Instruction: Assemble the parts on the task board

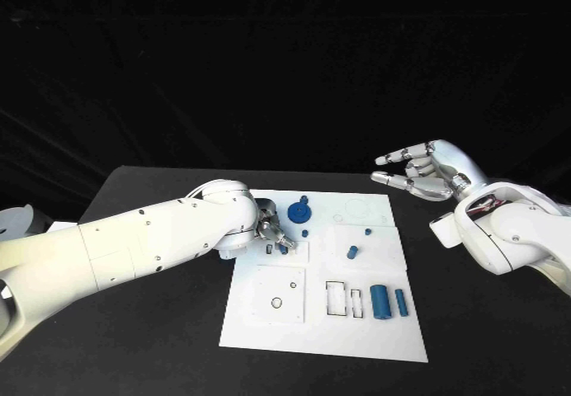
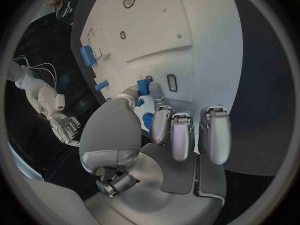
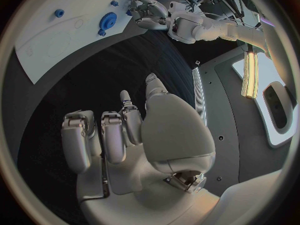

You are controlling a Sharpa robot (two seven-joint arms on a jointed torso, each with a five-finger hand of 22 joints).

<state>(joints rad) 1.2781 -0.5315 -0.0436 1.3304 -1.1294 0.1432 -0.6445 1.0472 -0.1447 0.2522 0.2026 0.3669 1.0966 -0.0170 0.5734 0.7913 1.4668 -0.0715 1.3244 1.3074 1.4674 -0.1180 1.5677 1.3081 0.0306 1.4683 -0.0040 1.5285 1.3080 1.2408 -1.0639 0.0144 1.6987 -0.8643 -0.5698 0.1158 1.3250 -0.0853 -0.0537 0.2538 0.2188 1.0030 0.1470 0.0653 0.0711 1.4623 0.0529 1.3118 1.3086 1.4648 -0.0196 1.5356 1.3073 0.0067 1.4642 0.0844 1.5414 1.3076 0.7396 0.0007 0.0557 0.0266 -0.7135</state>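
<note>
On the white board (image 1: 298, 330) at the worktop's middle, the gear (image 1: 300, 214) sits seated while cylinders (image 1: 381, 302) lie loose near its front edge, the left robot hand (image 1: 269, 233) pinches a small blue piece (image 2: 143, 88), and the right robot hand (image 1: 422, 169) hovers open and empty beyond the right edge, so most assembly looks undone.

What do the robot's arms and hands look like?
Both arms are smooth, rounded white shells with small dark screw dots. The left hand and right hand are shiny silver metal with chunky jointed fingers. Red wiring peeks out at the right wrist.
</note>
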